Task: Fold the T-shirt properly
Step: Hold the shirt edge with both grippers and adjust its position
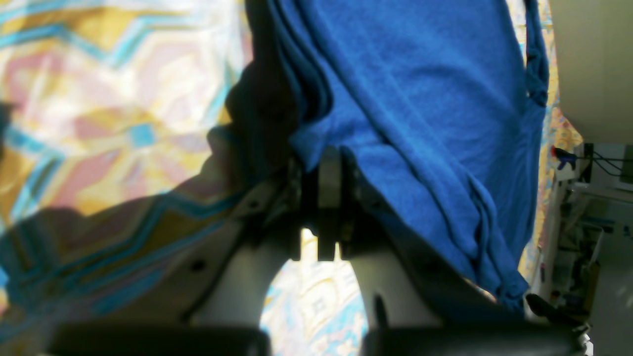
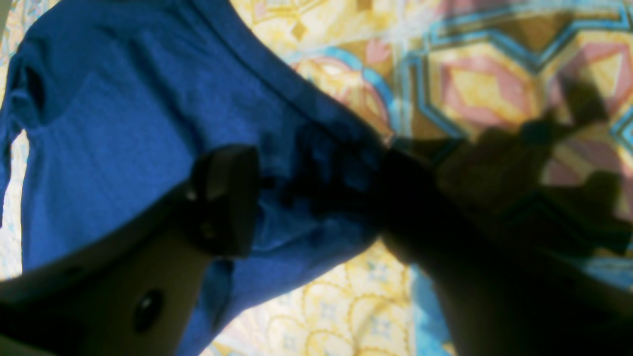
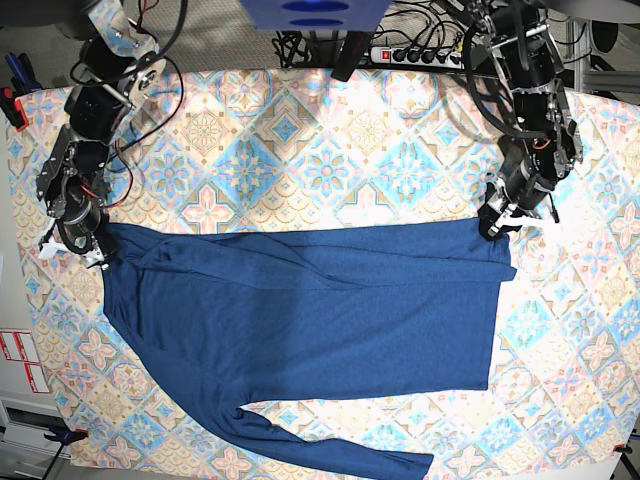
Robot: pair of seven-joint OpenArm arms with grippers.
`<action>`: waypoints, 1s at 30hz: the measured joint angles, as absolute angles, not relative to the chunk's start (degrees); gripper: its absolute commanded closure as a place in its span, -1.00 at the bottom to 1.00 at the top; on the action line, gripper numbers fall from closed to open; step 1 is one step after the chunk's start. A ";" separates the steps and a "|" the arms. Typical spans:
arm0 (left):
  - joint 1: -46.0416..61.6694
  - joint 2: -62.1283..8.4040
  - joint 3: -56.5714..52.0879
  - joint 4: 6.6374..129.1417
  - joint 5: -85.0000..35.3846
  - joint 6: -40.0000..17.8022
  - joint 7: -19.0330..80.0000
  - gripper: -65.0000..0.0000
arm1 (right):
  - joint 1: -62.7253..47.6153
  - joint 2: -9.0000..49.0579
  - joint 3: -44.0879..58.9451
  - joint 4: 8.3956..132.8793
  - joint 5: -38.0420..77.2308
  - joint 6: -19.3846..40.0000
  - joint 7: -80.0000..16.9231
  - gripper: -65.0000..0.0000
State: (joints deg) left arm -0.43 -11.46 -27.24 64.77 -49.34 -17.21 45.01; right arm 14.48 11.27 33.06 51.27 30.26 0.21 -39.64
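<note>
The dark blue T-shirt (image 3: 300, 320) lies spread across the patterned table, with its upper edge folded over and one long sleeve (image 3: 330, 445) trailing along the front. My left gripper (image 3: 495, 225) is at the shirt's upper right corner. In the left wrist view the gripper (image 1: 329, 168) is shut on a fold of the cloth (image 1: 420, 99), which drapes over it. My right gripper (image 3: 88, 245) is at the upper left corner. In the right wrist view its fingers (image 2: 225, 198) are still open, with bunched, shadowed cloth (image 2: 123, 123) between them.
A patterned cloth (image 3: 320, 150) covers the table. A power strip and cables (image 3: 415, 55) lie at the back edge. A red clamp (image 3: 10, 100) sits at the far left edge. Shelving and clutter (image 1: 583, 237) stand beyond the table's side.
</note>
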 measured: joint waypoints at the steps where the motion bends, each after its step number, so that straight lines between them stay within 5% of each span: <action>1: -0.32 -11.44 -27.24 64.77 -49.30 -17.21 44.99 1.00 | 14.59 11.29 33.08 51.20 30.30 0.14 -39.90 0.06; 6: 0.03 -11.46 -27.24 64.77 -49.41 -17.21 44.80 1.00 | 14.55 11.11 33.30 50.87 30.50 0.12 -40.51 0.48; 16: 0.51 -11.44 -27.24 64.77 -49.34 -17.23 44.99 1.00 | 14.44 10.79 33.21 50.83 30.52 0.16 -39.81 0.49; 26: 0.49 -11.44 -27.24 64.77 -49.32 -17.26 44.97 1.00 | 14.44 10.52 33.17 50.87 31.59 1.06 -38.57 -0.04; 30: 0.51 -11.44 -27.24 64.77 -49.32 -17.26 44.97 1.00 | 14.44 10.50 33.17 50.89 31.79 1.32 -38.59 -0.10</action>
